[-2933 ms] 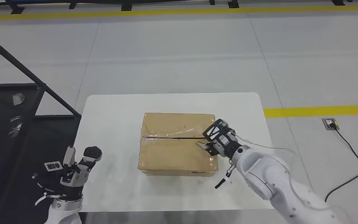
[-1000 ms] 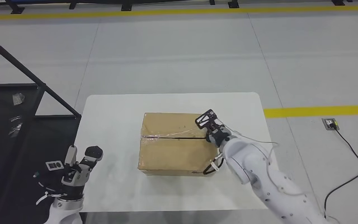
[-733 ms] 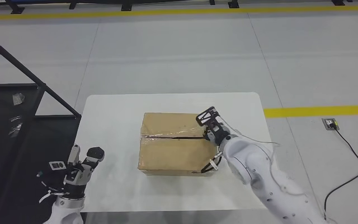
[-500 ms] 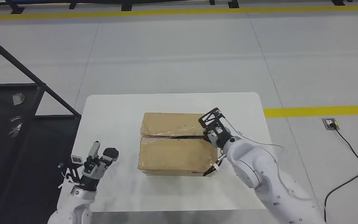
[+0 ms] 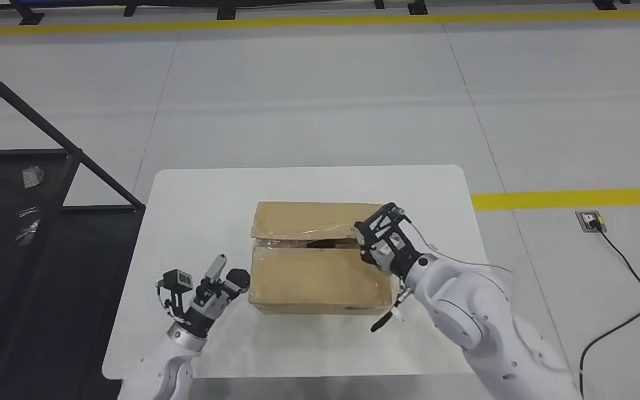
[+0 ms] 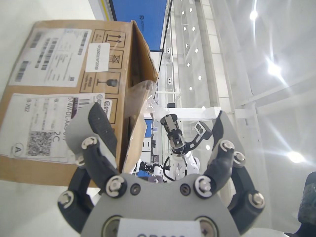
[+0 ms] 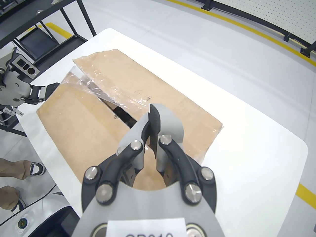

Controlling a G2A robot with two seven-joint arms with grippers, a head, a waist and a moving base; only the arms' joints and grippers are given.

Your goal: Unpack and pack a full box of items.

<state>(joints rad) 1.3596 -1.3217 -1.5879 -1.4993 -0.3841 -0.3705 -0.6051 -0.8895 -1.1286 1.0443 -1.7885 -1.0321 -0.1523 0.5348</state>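
Left gripper has come beside the box, wide open, empty; right gripper, closed at the seam, should pry gently.

One box, one table, two grippers (left, right).

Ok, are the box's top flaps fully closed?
No, the box has a dark gap open along the middle of its top, with clear tape lifted over it.

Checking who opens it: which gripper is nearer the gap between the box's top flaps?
Right. The right gripper is over the box top, at the gap; the left gripper is beside the box's labelled end, apart from it.
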